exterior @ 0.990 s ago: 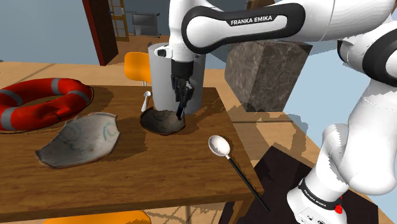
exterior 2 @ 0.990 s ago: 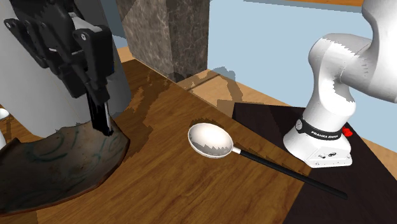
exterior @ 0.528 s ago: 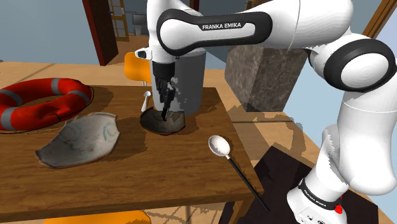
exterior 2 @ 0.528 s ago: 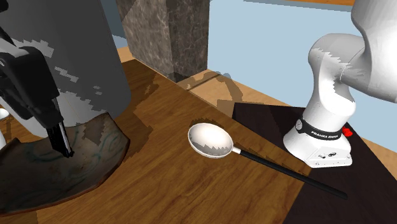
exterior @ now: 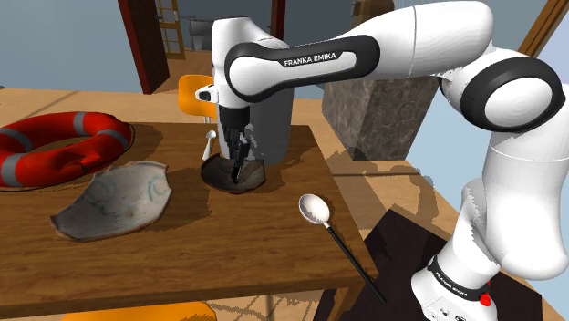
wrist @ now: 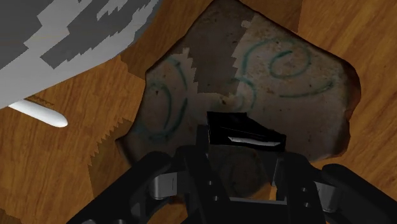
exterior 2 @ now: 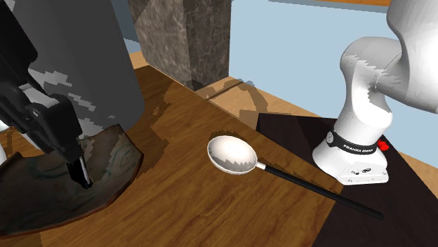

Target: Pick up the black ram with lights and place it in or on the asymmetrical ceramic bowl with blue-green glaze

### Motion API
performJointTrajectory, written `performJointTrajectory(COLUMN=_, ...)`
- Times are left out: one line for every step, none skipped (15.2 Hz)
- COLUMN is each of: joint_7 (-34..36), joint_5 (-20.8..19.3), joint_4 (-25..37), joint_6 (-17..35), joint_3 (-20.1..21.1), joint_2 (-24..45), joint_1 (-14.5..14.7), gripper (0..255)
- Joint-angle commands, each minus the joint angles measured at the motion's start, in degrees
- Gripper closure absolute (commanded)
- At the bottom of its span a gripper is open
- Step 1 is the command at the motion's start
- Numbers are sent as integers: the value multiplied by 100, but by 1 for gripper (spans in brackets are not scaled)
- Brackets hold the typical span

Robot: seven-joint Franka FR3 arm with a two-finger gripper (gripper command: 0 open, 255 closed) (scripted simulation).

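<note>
- I judge this to be the placing step. The claw (exterior: 238,157) is clamped narrowly on the black ram (wrist: 245,132), a slim dark stick with a pale glint along one edge, pinched between the two fingers at their tips.
- The ram hangs straight below the claw. Under it lies the dark, lopsided bowl (wrist: 299,95), its inside marked with blue-green swirls, so the load is already over the bowl's hollow rather than its rim.
- I can't tell whether the ram's lower end touches the bowl's floor or hangs just above it. In the second exterior view it sits very low against the inside wall.
- A tall grey cylinder (exterior 2: 105,56) stands just behind the claw, touching or nearly touching the bowl's far edge.
- A long-handled spoon (exterior 2: 230,153) lies on the bench (exterior: 228,237), well off to the claw's stand side.
- A paler bowl (exterior: 114,199) with similar swirls sits well apart on the claw's other side. I take the one under the claw as the target, since the ram hangs over it.
- Next move, as I see it: ease down a touch if there is any gap, then spread the fingers and let the ram settle in the bowl.
- After that I'd lift straight up. Drifting back toward the cylinder risks a knock, and dragging sideways could tip the ram out over the low side of the rim.
</note>
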Motion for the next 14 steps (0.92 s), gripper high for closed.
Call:
performJointTrajectory(joint_7=8, joint_5=-1, joint_4=-171, joint_6=165, joint_3=4, joint_2=-11, joint_1=8, gripper=255)
performJointTrajectory(joint_7=7, joint_5=0, joint_4=-236, joint_6=238, joint_3=4, joint_2=-2, joint_1=8, gripper=255)
performJointTrajectory(joint_7=6, joint_5=1, joint_4=-330, joint_6=348, joint_3=4, joint_2=14, joint_1=9, gripper=255)
performJointTrajectory(joint_7=6, joint_5=1, joint_4=-332, joint_6=349, joint_3=4, joint_2=13, joint_1=9, gripper=255)
performJointTrajectory(joint_7=6, joint_5=1, joint_4=-330, joint_6=348, joint_3=3, joint_2=14, joint_1=9, gripper=255)
performJointTrajectory(joint_7=6, joint_5=1, joint_4=-330, joint_6=348, joint_3=3, joint_2=14, joint_1=10, gripper=255)
performJointTrajectory(joint_7=6, joint_5=1, joint_4=-329, joint_6=348, joint_3=3, joint_2=14, joint_1=10, gripper=255)
performJointTrajectory(joint_7=6, joint_5=2, joint_4=-329, joint_6=348, joint_3=2, joint_2=15, joint_1=10, gripper=255)
performJointTrajectory(joint_7=5, joint_5=2, joint_4=-330, joint_6=348, joint_3=2, joint_2=14, joint_1=11, gripper=255)
performJointTrajectory(joint_7=5, joint_5=2, joint_4=-329, joint_6=348, joint_3=2, joint_2=15, joint_1=11, gripper=255)
performJointTrajectory(joint_7=5, joint_5=2, joint_4=-329, joint_6=348, joint_3=1, joint_2=15, joint_1=11, gripper=255)
performJointTrajectory(joint_7=8, joint_5=0, joint_4=-365, joint_6=375, joint_3=2, joint_2=6, joint_1=14, gripper=0)
performJointTrajectory(joint_7=6, joint_5=1, joint_4=-358, joint_6=379, joint_3=2, joint_2=16, joint_1=13, gripper=0)
performJointTrajectory(joint_7=12, joint_5=0, joint_4=-361, joint_6=383, joint_3=4, joint_2=17, joint_1=17, gripper=0)
